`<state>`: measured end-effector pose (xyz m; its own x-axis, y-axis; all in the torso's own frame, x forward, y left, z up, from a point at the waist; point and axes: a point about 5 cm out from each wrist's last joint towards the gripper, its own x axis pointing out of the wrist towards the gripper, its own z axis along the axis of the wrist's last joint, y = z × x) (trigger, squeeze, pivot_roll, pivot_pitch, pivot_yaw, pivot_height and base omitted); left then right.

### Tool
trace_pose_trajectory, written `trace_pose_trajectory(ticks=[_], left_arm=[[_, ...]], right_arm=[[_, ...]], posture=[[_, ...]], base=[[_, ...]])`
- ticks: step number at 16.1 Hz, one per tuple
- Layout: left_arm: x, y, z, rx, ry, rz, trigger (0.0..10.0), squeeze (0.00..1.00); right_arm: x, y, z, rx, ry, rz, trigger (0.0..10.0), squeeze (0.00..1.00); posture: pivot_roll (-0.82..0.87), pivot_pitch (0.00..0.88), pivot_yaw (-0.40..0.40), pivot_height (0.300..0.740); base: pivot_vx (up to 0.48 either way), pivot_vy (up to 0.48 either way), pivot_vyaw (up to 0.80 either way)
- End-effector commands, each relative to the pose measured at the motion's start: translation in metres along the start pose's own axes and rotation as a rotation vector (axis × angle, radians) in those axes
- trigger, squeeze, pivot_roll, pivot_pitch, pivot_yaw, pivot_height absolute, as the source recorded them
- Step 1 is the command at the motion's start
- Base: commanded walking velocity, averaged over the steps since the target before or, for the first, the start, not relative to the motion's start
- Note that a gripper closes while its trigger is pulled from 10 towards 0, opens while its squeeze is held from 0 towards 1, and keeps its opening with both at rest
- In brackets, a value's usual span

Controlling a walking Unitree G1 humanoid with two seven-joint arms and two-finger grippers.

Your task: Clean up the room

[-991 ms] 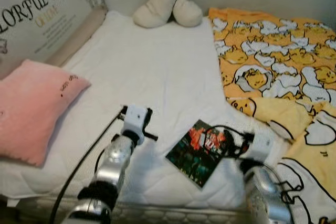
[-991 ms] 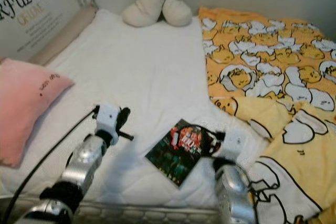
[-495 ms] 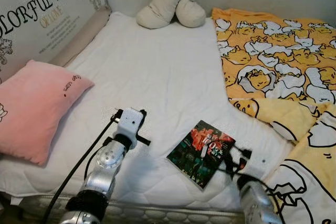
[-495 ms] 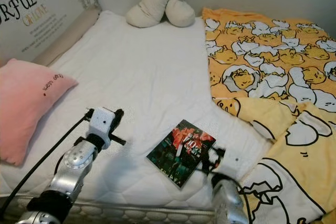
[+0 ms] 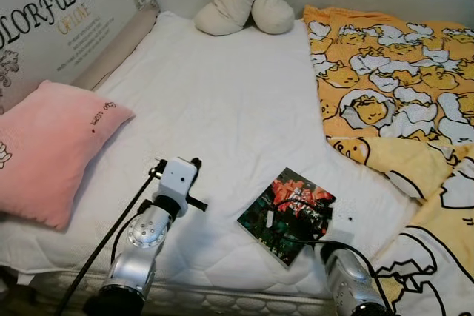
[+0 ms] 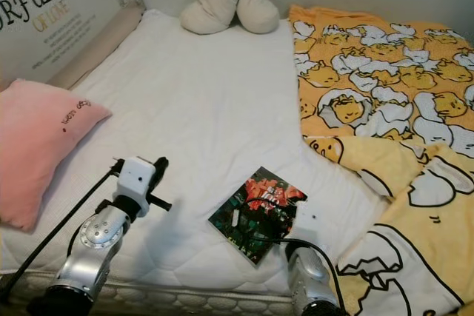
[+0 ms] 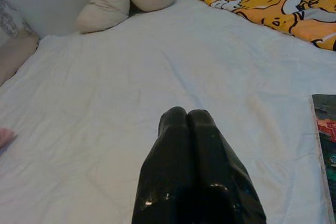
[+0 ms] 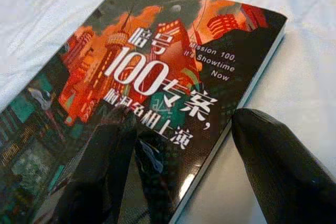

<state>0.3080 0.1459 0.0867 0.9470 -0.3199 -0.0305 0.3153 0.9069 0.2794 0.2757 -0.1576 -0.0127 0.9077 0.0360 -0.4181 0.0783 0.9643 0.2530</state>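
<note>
A paperback book (image 5: 287,205) with a dark cover, red buildings and white lettering lies flat on the white mattress (image 5: 222,101) near the bed's front edge. In the right wrist view my right gripper (image 8: 186,121) is open. One black finger (image 8: 100,166) rests over the cover and the other finger (image 8: 278,156) is on the sheet beside the book's (image 8: 157,72) edge. My left gripper (image 7: 186,115) is shut on nothing and hovers over bare sheet to the left of the book. Its silver arm (image 5: 148,231) reaches in from the front edge.
A pink pillow (image 5: 44,146) lies at the left. A lettered headboard cushion (image 5: 67,12) stands behind it. A cream plush cushion (image 5: 248,1) sits at the far wall. A yellow cartoon-print blanket (image 5: 400,101) covers the right side and hangs over the front corner.
My right arm has lowered, its wrist now at the book's near corner. The left arm stayed at about the same height. The book has not moved.
</note>
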Motion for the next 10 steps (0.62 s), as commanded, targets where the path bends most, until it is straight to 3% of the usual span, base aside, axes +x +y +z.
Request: trace_pose_trajectory(ticks=[1, 10], left_arm=[[-0.0022, -0.0021, 0.0002, 0.0, 0.005, 0.003, 10.0, 0.0], [-0.0026, -0.0028, -0.0002, -0.001, 0.007, 0.003, 10.0, 0.0]], right_arm=[[-0.0001, 0.0029, -0.0057, -0.008, 0.03, 0.026, 10.0, 0.0], [0.0, 0.0041, -0.0077, -0.006, 0.045, 0.035, 10.0, 0.0]], posture=[[0.27, 0.098, 0.018, 0.74], [0.27, 0.098, 0.018, 0.74]], base=[[0.0, 0.0, 0.0], [0.0, 0.0, 0.0]])
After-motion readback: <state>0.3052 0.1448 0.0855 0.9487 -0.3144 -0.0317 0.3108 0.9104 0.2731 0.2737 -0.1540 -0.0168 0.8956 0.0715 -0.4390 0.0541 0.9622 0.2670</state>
